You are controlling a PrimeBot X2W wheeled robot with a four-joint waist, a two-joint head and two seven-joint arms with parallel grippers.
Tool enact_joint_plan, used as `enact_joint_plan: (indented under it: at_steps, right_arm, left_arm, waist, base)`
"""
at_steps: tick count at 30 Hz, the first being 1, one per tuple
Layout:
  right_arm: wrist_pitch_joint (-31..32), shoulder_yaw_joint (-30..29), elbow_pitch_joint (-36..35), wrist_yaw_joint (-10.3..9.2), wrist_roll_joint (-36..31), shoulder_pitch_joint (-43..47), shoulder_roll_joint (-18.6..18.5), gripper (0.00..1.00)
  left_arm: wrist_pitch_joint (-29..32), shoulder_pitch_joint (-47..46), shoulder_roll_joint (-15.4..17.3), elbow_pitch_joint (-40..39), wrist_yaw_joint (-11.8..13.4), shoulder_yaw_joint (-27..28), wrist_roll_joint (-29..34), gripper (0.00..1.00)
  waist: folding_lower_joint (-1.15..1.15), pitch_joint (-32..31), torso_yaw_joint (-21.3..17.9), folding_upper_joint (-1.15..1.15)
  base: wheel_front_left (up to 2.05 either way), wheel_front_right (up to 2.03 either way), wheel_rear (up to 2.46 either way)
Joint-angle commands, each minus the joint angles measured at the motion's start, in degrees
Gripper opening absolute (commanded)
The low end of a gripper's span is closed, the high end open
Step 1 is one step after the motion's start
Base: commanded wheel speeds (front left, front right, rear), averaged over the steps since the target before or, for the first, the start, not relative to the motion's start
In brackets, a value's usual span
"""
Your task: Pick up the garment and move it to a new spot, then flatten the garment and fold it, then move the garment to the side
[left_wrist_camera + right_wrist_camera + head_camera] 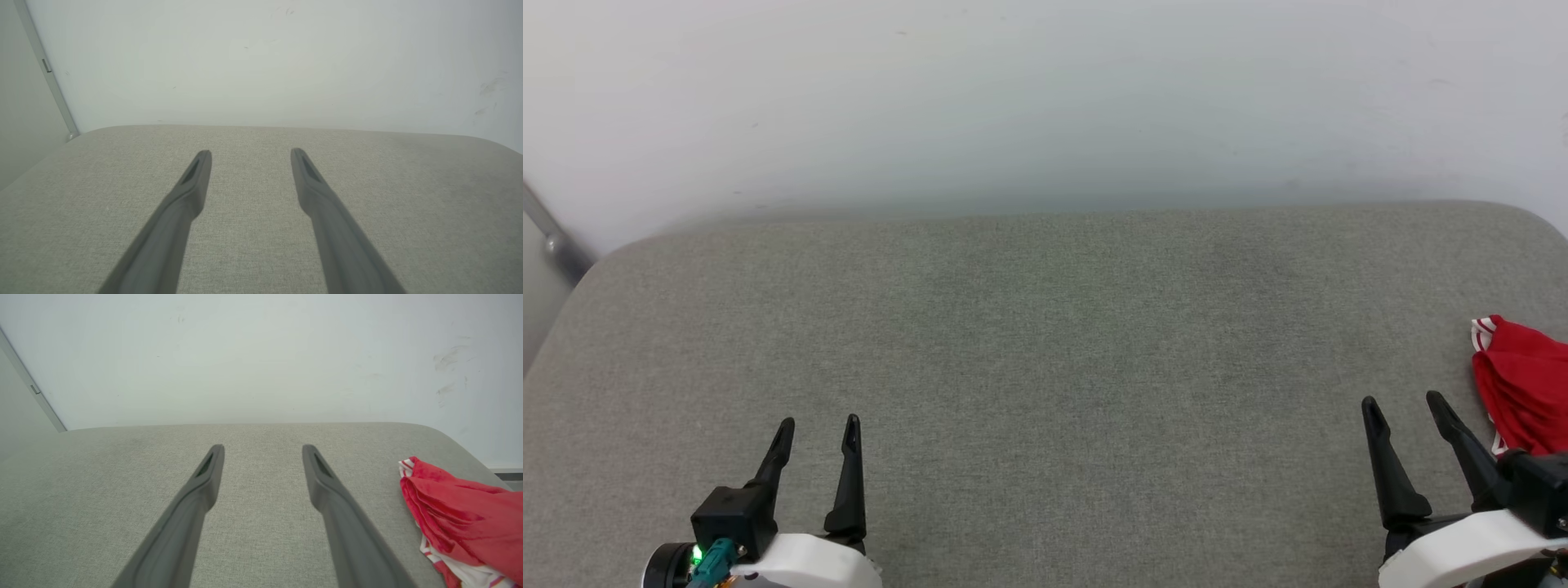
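Note:
The garment [1523, 384] is a bunched red cloth with red-and-white striped trim, lying at the right edge of the grey padded surface [1045, 343]. In the right wrist view the garment [461, 514] lies to the right of my fingers, apart from them. My right gripper [1405, 402] is open at the lower right, just left of the cloth, with nothing between its fingers. At the lower left my left gripper [818, 423] stands open over bare grey fabric, far from the garment. Both pairs of fingers also show spread in the wrist views: left gripper [250, 153], right gripper [263, 448].
A white wall [1045, 98] rises right behind the grey surface. A slanted metal bar [551, 237] stands at the far left corner. The surface's right end curves off beside the garment.

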Motion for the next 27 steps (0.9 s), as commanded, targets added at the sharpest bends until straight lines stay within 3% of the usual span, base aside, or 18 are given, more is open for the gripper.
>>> enact_joint_plan:
  at_steps: [1,5,6,9,27]
  right_arm:
    - [0.0,0.0,-0.3,-0.02,0.2,0.4,0.2,1.0]
    - [0.2,0.2,-0.1,-0.02,0.4,0.2,0.1,1.0]
    - [0.1,0.2,0.1,0.0,0.4,0.0,0.0,0.0]
    - [0.2,0.3,1.6,0.0,0.9,0.3,0.2,0.0]
    - [0.9,-0.6,6.3,0.0,19.9,-2.9,0.8,0.0]
  left_arm:
    - [-0.3,0.4,-0.1,0.1,0.1,0.1,0.1,1.0]
    - [-0.3,0.4,-0.1,0.4,0.0,0.1,-0.1,1.0]
    - [0.0,0.0,-0.1,0.3,-0.1,0.1,-0.1,0.0]
    - [0.3,0.7,-0.9,1.5,-0.2,-0.2,-0.5,0.0]
    - [4.8,-1.1,-4.1,3.4,-4.7,5.1,-16.1,0.0]
  waist:
    - [0.0,0.0,-0.1,0.0]
    - [0.0,0.0,-0.1,0.0]
    - [0.0,0.0,-0.1,0.0]
    - [0.01,0.0,-0.1,0.0]
    - [0.01,0.2,0.2,0.0]
  base:
    - [0.0,0.0,0.0]
    - [0.0,0.0,0.0]
    - [0.0,0.0,0.0]
    - [0.0,0.0,0.0]
    - [0.0,0.0,0.0]
